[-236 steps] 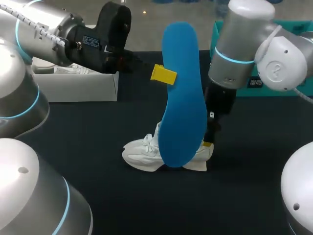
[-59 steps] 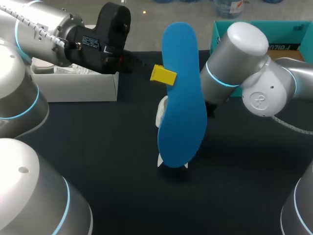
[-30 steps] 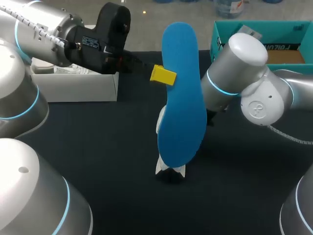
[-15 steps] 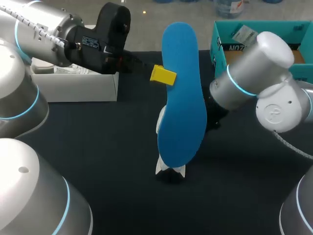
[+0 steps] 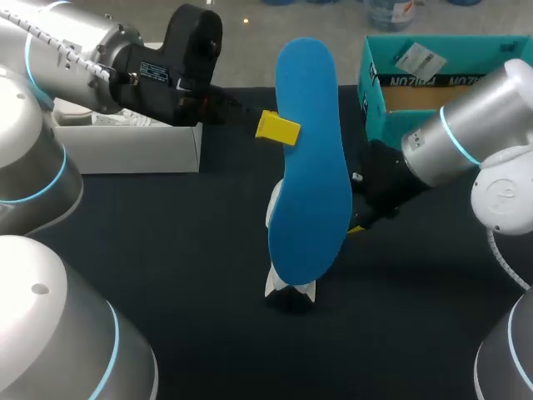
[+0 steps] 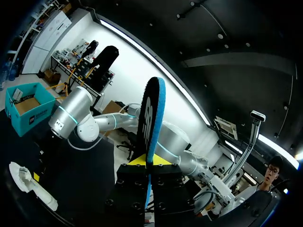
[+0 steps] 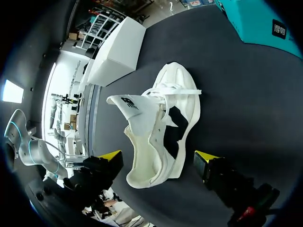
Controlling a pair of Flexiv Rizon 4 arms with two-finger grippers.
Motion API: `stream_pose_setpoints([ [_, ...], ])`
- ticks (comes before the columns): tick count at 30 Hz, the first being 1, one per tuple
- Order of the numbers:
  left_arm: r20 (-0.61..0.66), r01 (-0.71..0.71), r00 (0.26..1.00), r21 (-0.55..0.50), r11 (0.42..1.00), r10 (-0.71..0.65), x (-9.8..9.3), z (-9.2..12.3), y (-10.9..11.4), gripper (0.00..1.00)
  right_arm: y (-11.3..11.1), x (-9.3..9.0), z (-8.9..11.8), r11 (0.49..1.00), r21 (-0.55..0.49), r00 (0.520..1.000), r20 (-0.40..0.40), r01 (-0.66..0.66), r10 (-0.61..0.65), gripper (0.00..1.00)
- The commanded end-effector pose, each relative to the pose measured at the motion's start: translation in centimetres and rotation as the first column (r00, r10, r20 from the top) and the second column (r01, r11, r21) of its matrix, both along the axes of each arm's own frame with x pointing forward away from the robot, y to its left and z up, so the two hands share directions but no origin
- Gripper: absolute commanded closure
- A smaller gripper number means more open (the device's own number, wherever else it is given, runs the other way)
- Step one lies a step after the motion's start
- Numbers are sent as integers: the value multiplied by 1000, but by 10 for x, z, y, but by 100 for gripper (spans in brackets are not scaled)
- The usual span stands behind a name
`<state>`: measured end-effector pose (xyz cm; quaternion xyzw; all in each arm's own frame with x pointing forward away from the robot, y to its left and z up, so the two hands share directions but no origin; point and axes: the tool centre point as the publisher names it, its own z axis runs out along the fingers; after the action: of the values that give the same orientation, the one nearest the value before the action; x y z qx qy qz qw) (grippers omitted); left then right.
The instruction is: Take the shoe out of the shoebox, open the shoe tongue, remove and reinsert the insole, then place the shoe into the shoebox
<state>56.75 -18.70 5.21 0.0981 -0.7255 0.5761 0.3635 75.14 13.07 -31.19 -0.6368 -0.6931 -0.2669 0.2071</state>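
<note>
1. Head view.
   - Insole (image 5: 308, 158): blue, upright on end at the centre of the frame. It is pinched at its upper left edge by the left tool (image 5: 277, 127), whose fingers are narrowed onto it.
   - Shoe (image 5: 291, 288): white, on the dark worktop (image 5: 166, 250). Most of it is hidden behind the insole, with only slivers showing at lower centre.
   - Right tool (image 5: 360, 218): just right of the insole. Its state is not readable in this view.
   - Shoebox (image 5: 376, 82): teal, at upper right.
   - White box (image 5: 125, 148): at left.
   - Risk: the insole screens the shoe, so the insole could be lowered onto the collar instead of into the opening.

2. Left wrist view.
   - The insole (image 6: 150, 118) is seen edge-on, standing tall between the left tool's fingers.
   - The shoe (image 6: 28, 184) lies well beside and ahead of this tool.
   - Risk: the hold is small and near one edge, so the long sole may swivel or slip once its tip meets the shoe.

3. Right wrist view.
   - Right tool (image 7: 158, 157): spread wide, one finger on either side of the shoe's heel end and neither pressing it.
   - Tongue (image 7: 130, 105): folded out, leaving the opening exposed.
   - Risk: the shoe is unheld and could slide or roll under the insole's push, and the tongue could drop back over the opening.
</note>
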Motion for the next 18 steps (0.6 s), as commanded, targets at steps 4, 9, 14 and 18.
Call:
stream_pose_setpoints([
  [4,0,3,1000,0,1000,-3,1,0,-2,100,3,-3,7,996,86,999,35,-8,5,0],
  [9,0,3,1000,0,1000,-3,1,0,-2,100,-2,-16,40,967,249,997,72,-54,37,0],
  [14,0,3,1000,0,1000,-3,1,0,-2,100,-13,-27,73,911,405,996,76,-74,47,0],
  [18,0,3,1000,0,1000,-3,1,0,-2,100,-22,-32,92,875,481,997,69,-56,25,0],
])
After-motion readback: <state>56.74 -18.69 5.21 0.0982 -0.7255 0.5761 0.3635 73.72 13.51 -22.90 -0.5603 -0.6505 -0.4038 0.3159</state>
